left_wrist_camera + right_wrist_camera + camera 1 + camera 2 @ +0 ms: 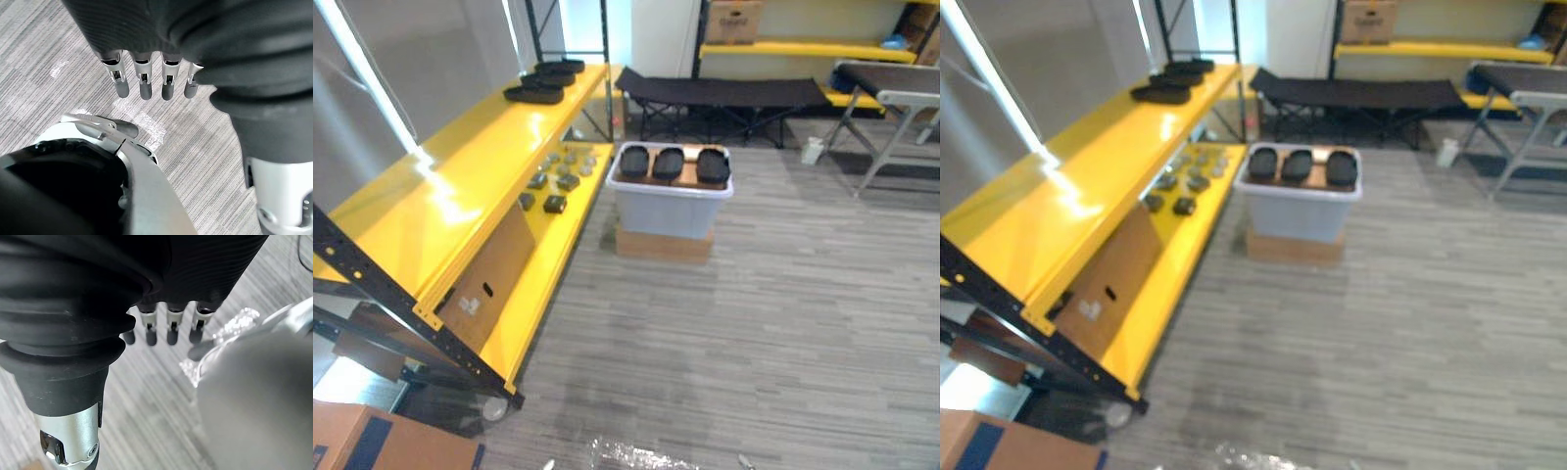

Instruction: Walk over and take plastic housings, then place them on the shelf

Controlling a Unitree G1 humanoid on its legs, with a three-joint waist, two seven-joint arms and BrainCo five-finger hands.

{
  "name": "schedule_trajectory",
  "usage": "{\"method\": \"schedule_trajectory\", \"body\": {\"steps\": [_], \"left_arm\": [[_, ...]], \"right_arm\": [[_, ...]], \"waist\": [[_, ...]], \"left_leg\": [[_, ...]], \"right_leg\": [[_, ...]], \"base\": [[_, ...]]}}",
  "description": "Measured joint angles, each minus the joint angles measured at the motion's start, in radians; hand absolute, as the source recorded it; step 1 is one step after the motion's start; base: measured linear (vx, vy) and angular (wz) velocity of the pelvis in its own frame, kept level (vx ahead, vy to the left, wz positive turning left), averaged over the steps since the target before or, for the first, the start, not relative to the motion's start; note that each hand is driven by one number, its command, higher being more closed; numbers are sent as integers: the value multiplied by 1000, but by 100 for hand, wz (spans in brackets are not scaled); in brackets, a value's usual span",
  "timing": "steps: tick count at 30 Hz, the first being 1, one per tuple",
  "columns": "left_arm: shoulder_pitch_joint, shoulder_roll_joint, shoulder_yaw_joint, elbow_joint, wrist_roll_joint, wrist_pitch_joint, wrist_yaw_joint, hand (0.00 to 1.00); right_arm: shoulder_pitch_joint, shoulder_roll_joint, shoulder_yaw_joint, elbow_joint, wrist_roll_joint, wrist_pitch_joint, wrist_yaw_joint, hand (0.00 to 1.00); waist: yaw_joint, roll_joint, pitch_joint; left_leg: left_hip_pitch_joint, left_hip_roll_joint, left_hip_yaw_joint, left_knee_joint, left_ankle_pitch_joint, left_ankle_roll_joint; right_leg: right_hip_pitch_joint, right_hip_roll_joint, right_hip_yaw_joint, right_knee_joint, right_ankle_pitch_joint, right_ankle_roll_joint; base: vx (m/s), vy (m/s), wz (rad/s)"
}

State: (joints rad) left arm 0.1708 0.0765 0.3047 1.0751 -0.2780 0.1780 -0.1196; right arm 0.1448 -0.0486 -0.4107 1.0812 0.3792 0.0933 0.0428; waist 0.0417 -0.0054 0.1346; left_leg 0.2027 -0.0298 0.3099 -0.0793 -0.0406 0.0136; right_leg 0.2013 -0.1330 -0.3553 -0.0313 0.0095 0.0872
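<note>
- Three plastic housings (pixel 672 163), black, oval and shallow like trays, lie side by side across the top of a tote (pixel 668 211), just past the middle of the head view toward 12 o'clock. They hide what the tote contains.
- The tote is pale grey, translucent plastic with a rolled rim. It stands on a flat cardboard box (pixel 663 245), of which one brown edge shows.
- A yellow shelf (pixel 460 186) of glossy painted metal on dark steel uprights runs from 8 o'clock to 11 o'clock. Its near end is cut off.
- More black housings (pixel 546 83) rest at the shelf's far end, at 11 o'clock. They overlap, so their number is hard to tell.
- Small grey parts (pixel 558 181) dot the lower yellow deck, too small to identify.
- A cardboard sheet (pixel 489 279) leans under the upper deck, partly hidden by it.
- A black folding cot (pixel 724 93) stands at 1 o'clock, and a brown carton (pixel 372 441) is cut off at 7 o'clock.
- The left hand (pixel 145 83) hangs over the grey striped floor (pixel 783 323), fingers straight and holding nothing.
- The right hand (pixel 172 330) hangs likewise, its fingers extended and empty.
</note>
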Motion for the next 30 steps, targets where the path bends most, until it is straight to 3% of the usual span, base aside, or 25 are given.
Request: {"method": "schedule_trajectory", "body": {"steps": [6,19,30], "left_arm": [[-12,10,0,1,1,-6,-7,0],[-6,-1,-5,4,-29,-26,-2,0],[-6,0,-1,4,-37,-30,0,0]], "right_arm": [[-40,32,-20,2,0,-1,1,0],[-38,25,-18,-1,0,-5,1,0],[-38,27,-21,-1,-19,-12,1,0]], "waist": [[1,-10,22],[1,-2,25],[1,-9,24]], "left_leg": [[23,-3,0,-1,-2,-3],[15,-6,-1,-10,-4,-5],[10,-20,1,-9,-5,3]], "right_leg": [[26,-3,-3,-7,0,0],[11,-9,-5,-1,-19,12],[25,-16,-16,-31,11,24]], "base": [[4,5,0],[-107,18,0],[30,26,1]]}}
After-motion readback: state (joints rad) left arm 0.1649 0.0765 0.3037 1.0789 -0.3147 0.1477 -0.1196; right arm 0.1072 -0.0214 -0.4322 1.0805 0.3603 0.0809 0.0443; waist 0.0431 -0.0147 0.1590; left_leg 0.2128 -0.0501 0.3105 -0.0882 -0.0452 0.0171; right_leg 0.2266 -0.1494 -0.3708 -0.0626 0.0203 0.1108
